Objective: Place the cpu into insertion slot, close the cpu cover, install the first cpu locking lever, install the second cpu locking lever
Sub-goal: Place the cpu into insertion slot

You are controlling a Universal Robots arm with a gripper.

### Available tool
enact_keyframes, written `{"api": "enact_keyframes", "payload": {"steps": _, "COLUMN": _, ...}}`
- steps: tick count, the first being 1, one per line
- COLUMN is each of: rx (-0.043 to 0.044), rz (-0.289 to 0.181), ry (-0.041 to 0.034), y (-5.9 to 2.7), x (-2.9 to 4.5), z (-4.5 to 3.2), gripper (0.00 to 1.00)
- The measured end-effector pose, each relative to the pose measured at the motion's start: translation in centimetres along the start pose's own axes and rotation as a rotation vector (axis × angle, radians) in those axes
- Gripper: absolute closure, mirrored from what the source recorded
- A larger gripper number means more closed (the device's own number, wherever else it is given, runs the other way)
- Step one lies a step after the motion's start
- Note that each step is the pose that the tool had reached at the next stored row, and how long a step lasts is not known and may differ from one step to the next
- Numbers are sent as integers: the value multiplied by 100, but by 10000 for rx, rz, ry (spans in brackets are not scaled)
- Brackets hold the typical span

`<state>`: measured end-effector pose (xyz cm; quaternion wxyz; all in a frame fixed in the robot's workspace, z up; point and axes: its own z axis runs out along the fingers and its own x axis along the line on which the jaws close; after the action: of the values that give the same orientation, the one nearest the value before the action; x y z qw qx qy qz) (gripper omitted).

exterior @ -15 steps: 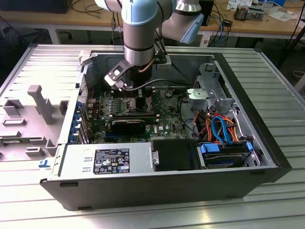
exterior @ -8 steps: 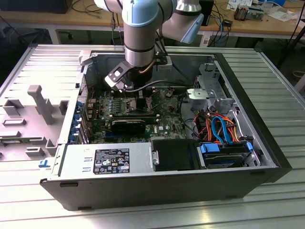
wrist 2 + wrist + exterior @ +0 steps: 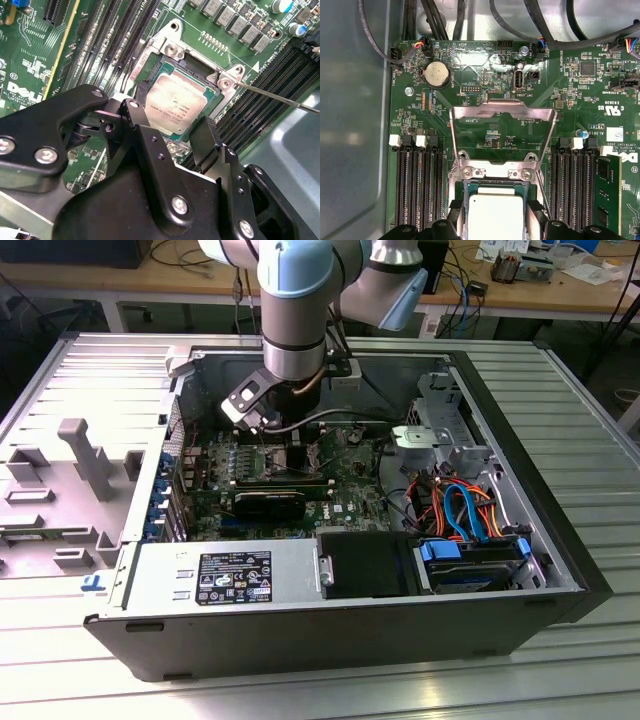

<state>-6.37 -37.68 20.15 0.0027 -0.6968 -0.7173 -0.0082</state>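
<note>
The cpu [image 3: 495, 215] [image 3: 175, 100], a silver-grey square chip, lies flat within the insertion slot [image 3: 495, 172] [image 3: 167, 47] on the green motherboard. My gripper [image 3: 495, 225] [image 3: 175, 112] [image 3: 292, 448] is low over it. Its black fingers [image 3: 207, 132] stand apart over two opposite edges of the chip, so it is open and not gripping it. The cpu cover [image 3: 502, 111], a silver frame with a square window, stands swung up and open beyond the socket. A thin locking lever [image 3: 280, 97] sticks out free beside the socket.
Long black memory slots [image 3: 417, 185] flank the socket on both sides. A coin battery [image 3: 436, 75] and cables [image 3: 445, 20] lie beyond the cover. A black card [image 3: 270, 505], the power supply [image 3: 230, 575] and drive bays [image 3: 470, 560] crowd the case.
</note>
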Motion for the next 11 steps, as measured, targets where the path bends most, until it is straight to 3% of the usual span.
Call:
{"api": "enact_keyframes", "payload": {"steps": 8, "rx": 2, "rz": 1, "ry": 30, "y": 4, "x": 8, "z": -163, "gripper": 39}}
{"api": "enact_keyframes", "payload": {"steps": 9, "rx": 19, "rz": 1, "ry": 29, "y": 9, "x": 8, "z": -164, "gripper": 40}}
{"api": "enact_keyframes", "payload": {"steps": 11, "rx": 53, "rz": 3, "ry": 29, "y": 19, "x": 8, "z": -164, "gripper": 53}}
